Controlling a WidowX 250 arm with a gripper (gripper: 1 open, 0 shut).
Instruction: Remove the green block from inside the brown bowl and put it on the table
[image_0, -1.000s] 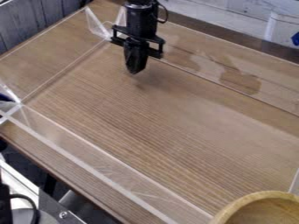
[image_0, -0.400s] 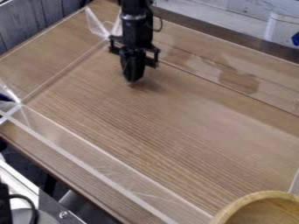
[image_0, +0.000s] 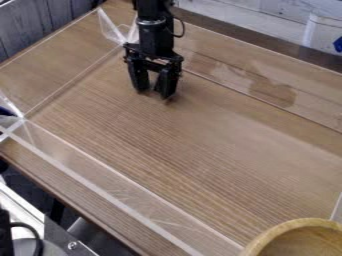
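Observation:
My gripper (image_0: 154, 91) hangs from the black arm over the far left part of the table (image_0: 201, 150), fingertips close to the wood. Its two dark fingers (image_0: 138, 84) stand apart and nothing shows between them. The brown bowl (image_0: 297, 238) is at the bottom right corner, far from the gripper; only part of its thick tan rim is in view. The green block is not visible in this view; the bowl's inside is cut off by the frame edge.
Low clear plastic walls (image_0: 80, 165) edge the wooden top along the near left side and the back. A pale smudge (image_0: 274, 93) marks the wood at the right. Dark frame parts (image_0: 40, 235) lie below the near edge.
The gripper has shifted slightly left and lower over the wood, and its fingers have gone from shut to spread apart.

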